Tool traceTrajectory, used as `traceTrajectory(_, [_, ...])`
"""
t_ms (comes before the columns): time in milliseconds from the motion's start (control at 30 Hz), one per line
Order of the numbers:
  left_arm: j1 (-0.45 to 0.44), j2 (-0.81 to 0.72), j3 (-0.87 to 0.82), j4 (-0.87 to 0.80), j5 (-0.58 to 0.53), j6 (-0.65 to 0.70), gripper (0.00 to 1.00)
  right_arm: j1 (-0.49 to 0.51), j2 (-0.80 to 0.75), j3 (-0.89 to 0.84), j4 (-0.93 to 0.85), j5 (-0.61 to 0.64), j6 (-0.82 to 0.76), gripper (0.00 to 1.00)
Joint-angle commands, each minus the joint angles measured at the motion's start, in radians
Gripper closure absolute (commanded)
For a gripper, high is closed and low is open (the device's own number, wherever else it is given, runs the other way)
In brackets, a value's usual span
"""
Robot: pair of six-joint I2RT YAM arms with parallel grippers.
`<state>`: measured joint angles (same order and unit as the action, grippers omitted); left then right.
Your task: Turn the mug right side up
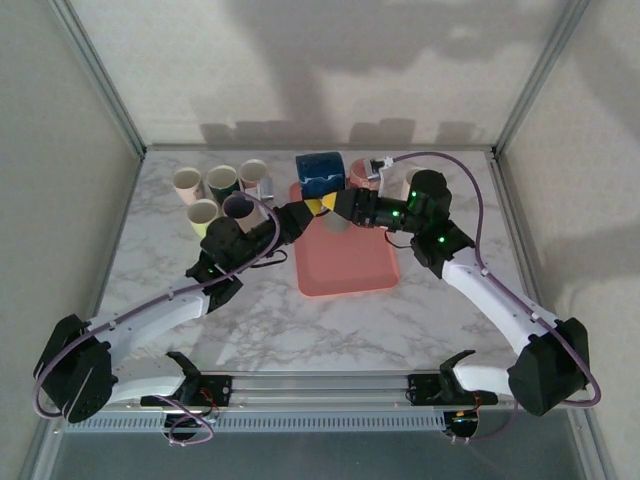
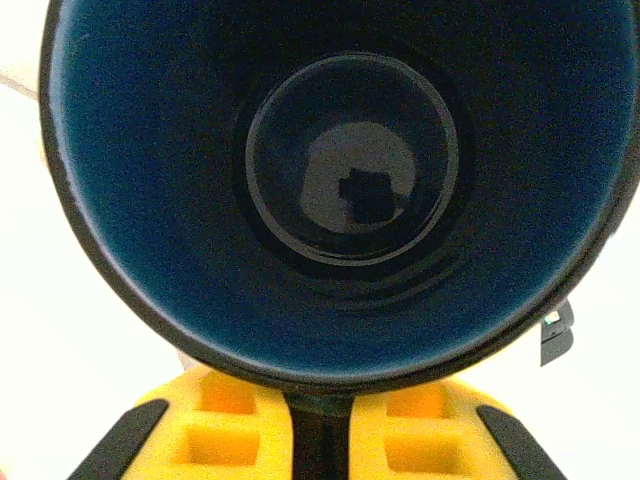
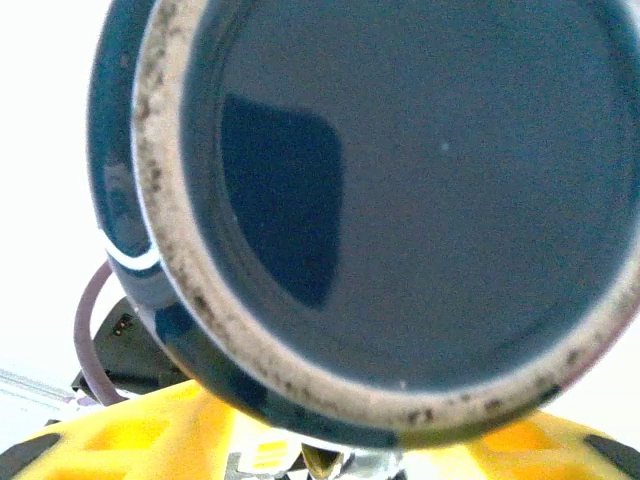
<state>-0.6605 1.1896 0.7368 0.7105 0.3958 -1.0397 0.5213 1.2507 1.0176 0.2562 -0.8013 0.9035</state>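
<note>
Blue mug point(image 2: 350, 200) hangs sideways over the tray point(image 1: 345, 270) edge, left gripper point(image 2: 320, 430) clamped on its handle, right gripper point(image 3: 320, 455) unclear.

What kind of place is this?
Probably a robot test booth: a left arm and right arm bolted to a marble-look table, plain white walls close around it, and cups and a blue mug near a pink tray.

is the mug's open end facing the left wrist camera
Yes, that view looks into the mug, past its blue wall to the bottom.
</note>
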Motion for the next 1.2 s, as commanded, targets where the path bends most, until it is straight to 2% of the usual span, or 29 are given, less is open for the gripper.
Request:
traceTrajectory(0, [-0.007, -0.084, 0.05, 0.006, -0.043, 0.104, 1.0, -0.01, -0.047, 0.046, -0.158, 0.024, -0.132, 0.48])
traceTrajectory(200, [-0.007, -0.154, 0.052, -0.108, -0.091, 0.175, 1.0, -0.041, -0.094, 0.103, -0.443, 0.087, -0.351, 0.45])
traceTrajectory(400, [-0.006, -0.202, 0.074, -0.262, -0.138, 0.239, 1.0, -0.073, -0.132, 0.131, -0.619, 0.187, -0.485, 0.45])
traceTrajectory(533, [-0.007, -0.227, 0.118, -0.447, -0.193, 0.308, 1.0, -0.078, -0.144, 0.15, -0.712, 0.272, -0.554, 0.45])
traceTrajectory(667, [-0.006, -0.223, 0.207, -0.713, -0.297, 0.386, 1.0, -0.079, -0.138, 0.174, -0.804, 0.368, -0.604, 0.45])
traceTrajectory(867, [-0.007, -0.153, 0.358, -1.099, -0.471, 0.446, 1.0, -0.079, -0.118, 0.195, -0.868, 0.424, -0.646, 0.45])
traceTrajectory(933, [-0.006, -0.123, 0.393, -1.181, -0.504, 0.453, 1.0, -0.079, -0.11, 0.201, -0.874, 0.425, -0.652, 0.45])
traceTrajectory(1167, [-0.008, -0.042, 0.429, -1.295, -0.533, 0.467, 1.0, -0.079, -0.075, 0.219, -0.888, 0.428, -0.666, 0.45])
